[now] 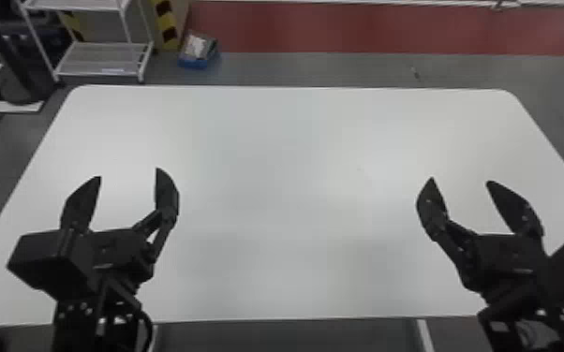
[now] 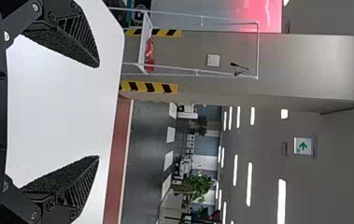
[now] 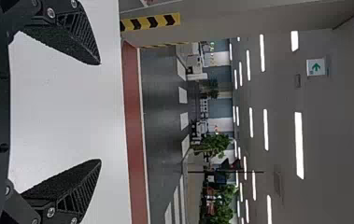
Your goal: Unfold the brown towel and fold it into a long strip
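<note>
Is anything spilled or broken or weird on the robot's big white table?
No, nothing stands out. The white table looks flat, with no spill or damage that I can see. The left gripper and right gripper are both open above it, which looks normal.

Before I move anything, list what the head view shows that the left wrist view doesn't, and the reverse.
Head view: the open right gripper and a blue box on the floor.
Left wrist view: a green exit sign, ceiling lights and a leafy plant.
Both views: the white table, the open left gripper, the red floor strip and yellow-and-black striped tape.
</note>
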`<control>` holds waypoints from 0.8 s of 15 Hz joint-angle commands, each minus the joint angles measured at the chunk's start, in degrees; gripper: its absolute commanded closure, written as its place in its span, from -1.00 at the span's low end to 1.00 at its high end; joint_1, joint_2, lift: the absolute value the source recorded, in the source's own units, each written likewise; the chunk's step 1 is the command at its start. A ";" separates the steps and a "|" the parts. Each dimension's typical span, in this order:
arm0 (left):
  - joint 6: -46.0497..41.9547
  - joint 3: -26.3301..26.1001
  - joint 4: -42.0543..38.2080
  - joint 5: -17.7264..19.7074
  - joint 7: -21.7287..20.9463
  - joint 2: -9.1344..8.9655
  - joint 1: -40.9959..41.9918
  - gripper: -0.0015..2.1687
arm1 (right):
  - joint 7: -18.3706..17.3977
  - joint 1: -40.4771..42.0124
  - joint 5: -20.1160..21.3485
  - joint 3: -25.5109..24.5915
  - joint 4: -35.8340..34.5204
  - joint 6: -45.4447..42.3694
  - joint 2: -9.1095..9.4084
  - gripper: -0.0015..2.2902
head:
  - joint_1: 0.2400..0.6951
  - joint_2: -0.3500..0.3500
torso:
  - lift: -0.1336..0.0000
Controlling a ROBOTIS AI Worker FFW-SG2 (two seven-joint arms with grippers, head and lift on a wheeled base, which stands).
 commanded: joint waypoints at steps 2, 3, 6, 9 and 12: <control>-0.02 0.21 0.03 0.00 0.00 0.04 -0.09 -0.82 | 0.00 0.04 0.00 0.03 0.00 0.00 0.08 -0.88 | 1.00 -0.11 | -0.85; -0.02 0.12 0.03 0.00 0.00 -0.05 -0.09 -0.82 | 0.00 0.04 0.00 0.03 0.00 0.00 0.08 -0.88 | 1.00 -0.11 | -0.85; -0.02 0.12 0.03 0.00 0.00 0.04 -0.09 -0.82 | 0.00 0.04 0.00 0.03 0.00 0.00 0.17 -0.88 | 1.00 -0.10 | -0.85; -0.02 0.12 0.12 0.00 0.00 -0.05 -0.09 -0.82 | 0.00 0.21 0.00 0.03 -0.09 0.00 0.17 -0.88 | 1.00 -0.10 | -0.85; -0.02 0.12 0.12 0.00 0.00 -0.05 -0.09 -0.82 | 0.00 0.21 0.00 0.03 -0.09 0.00 0.17 -0.88 | 1.00 -0.10 | -0.85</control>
